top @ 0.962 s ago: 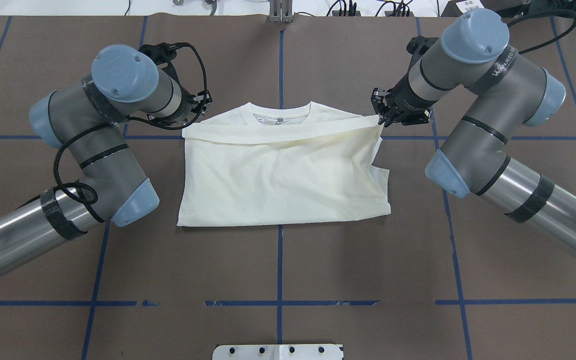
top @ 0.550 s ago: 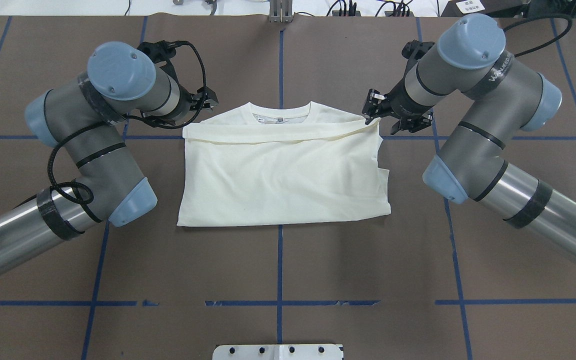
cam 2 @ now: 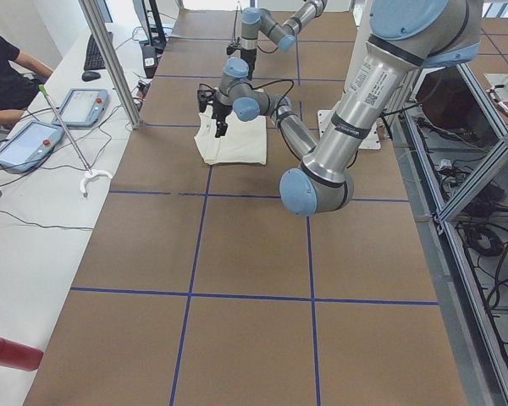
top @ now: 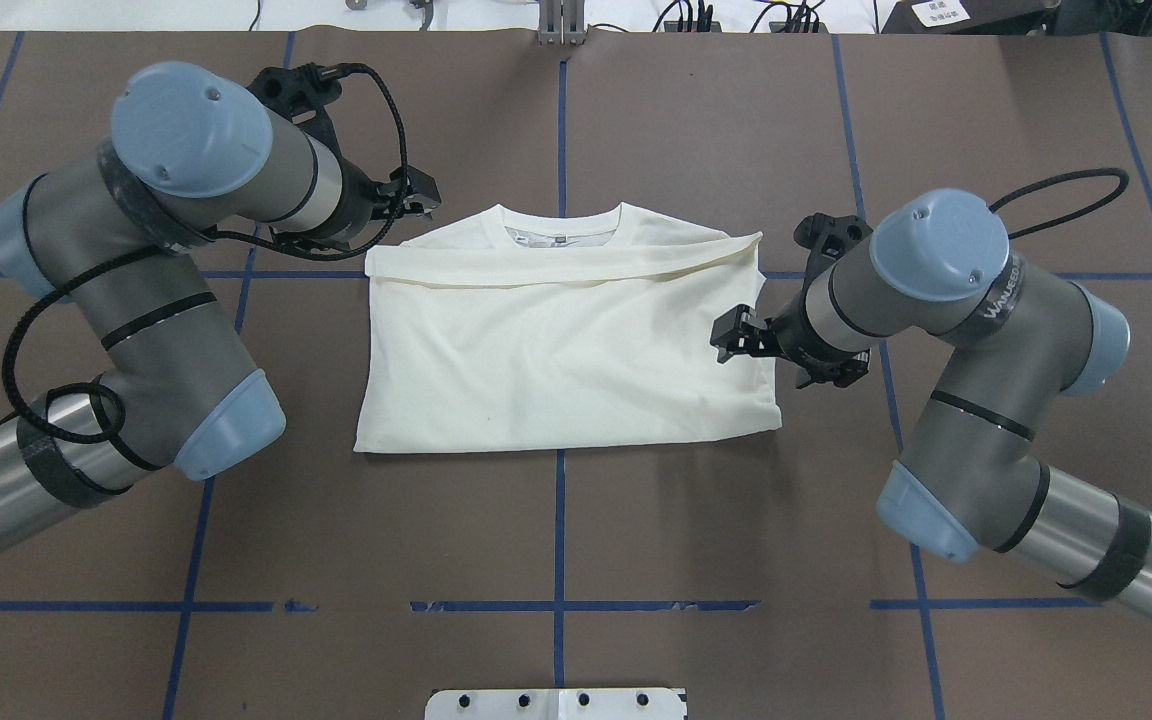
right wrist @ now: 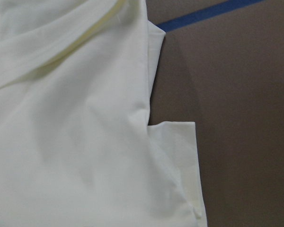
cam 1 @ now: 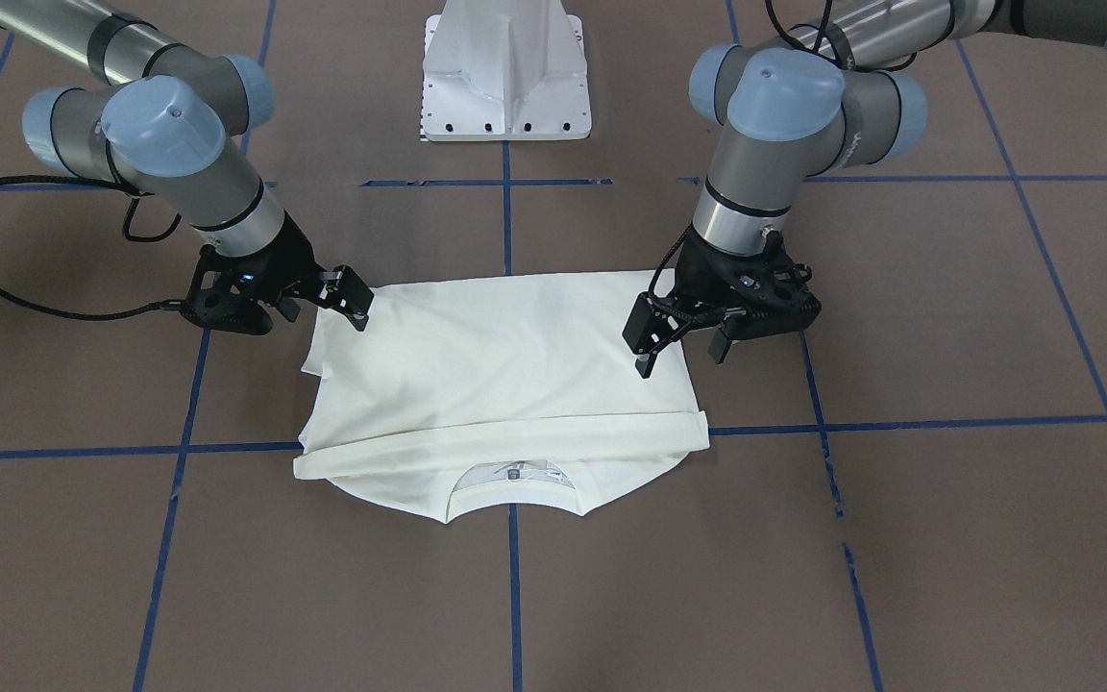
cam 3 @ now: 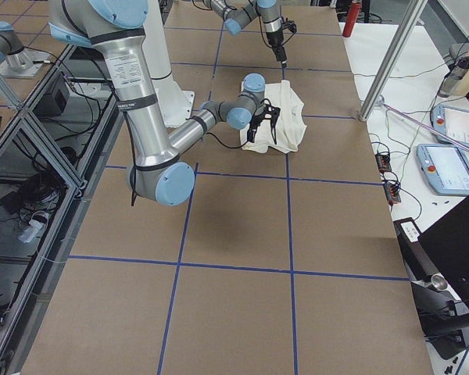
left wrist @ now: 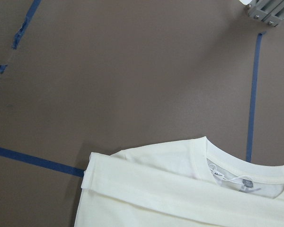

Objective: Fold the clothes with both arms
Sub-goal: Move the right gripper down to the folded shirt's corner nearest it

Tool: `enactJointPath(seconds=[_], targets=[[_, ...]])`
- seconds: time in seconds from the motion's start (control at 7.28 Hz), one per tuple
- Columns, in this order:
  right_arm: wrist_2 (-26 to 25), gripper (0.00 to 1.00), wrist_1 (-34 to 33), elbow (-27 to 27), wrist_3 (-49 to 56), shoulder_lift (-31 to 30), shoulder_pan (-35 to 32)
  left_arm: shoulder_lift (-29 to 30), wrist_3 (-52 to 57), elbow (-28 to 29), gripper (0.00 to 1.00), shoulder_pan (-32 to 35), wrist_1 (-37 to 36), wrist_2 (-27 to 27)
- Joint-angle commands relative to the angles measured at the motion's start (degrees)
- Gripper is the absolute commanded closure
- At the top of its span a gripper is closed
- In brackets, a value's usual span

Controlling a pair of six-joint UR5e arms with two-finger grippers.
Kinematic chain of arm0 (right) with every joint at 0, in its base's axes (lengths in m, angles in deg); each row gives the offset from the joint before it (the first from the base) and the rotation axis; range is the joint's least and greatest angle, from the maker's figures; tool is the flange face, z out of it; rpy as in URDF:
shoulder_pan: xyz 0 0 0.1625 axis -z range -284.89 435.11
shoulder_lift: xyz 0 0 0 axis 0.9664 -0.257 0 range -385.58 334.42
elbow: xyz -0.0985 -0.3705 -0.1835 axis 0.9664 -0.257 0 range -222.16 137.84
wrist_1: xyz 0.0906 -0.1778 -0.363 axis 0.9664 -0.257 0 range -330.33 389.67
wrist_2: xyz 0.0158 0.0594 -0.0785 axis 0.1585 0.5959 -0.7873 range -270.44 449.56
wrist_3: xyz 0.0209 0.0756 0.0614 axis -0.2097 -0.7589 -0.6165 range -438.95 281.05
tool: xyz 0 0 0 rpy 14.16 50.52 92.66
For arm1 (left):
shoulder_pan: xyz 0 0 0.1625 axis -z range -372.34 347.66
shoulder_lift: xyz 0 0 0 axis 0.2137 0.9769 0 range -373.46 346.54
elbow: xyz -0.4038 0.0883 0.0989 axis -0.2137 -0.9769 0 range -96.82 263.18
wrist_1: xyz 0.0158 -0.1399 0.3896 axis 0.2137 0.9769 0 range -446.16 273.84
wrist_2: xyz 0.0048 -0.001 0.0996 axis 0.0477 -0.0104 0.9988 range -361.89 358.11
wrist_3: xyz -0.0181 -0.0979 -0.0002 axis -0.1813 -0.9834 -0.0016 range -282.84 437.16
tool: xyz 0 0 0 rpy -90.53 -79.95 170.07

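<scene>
The cream T-shirt [top: 556,350] lies folded flat mid-table [top: 556,540], plain side up, its collar [top: 561,213] poking out past a folded band at the far edge. My right gripper [top: 726,336] hangs spread and empty over its right edge. My left gripper [cam 1: 680,356], likewise spread and empty, is by the far-left corner.

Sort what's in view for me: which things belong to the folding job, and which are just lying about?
Job in hand: cream T-shirt; left tool and right tool, both open.

Lying about: white pedestal; blue tape grid; teach pendants and red cylinder on the side bench.
</scene>
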Motion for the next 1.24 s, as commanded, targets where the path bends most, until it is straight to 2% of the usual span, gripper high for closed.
enactJointPath(seconds=[0.0,0.14,0.41,0.55,0.82,0.96,1.1], targets=[[-0.92,0.03,0.02,0.04,-0.1,-2.87,2.56,-0.04,0.14,-1.56,0.0,-0.27,-1.23,-0.08],[-0.83,0.26,-0.07,0.21,-0.1,-2.45,2.65,-0.22,0.23,-1.56,0.0,-0.18,-1.23,-0.08],[-0.74,0.82,-0.07,-0.31,0.42,-1.91,3.62,-0.22,0.32,-1.03,0.0,-0.18,-1.05,0.01],[-0.83,1.0,-0.07,-0.14,0.34,-2.0,3.62,-0.39,0.32,-1.03,0.0,-0.18,-1.05,0.01],[0.48,1.0,0.02,1.96,0.69,-2.96,3.18,-0.66,0.41,-1.12,0.0,-0.27,-0.96,-0.08],[0.49,1.0,0.02,7.19,0.69,-6.97,3.35,-0.66,0.32,-1.12,0.0,-0.18,-0.96,-0.08],[-0.03,1.0,-0.07,12.2,-0.09,-11.45,6.75,-0.66,0.32,-1.38,0.0,-0.18,-1.05,-0.08]])
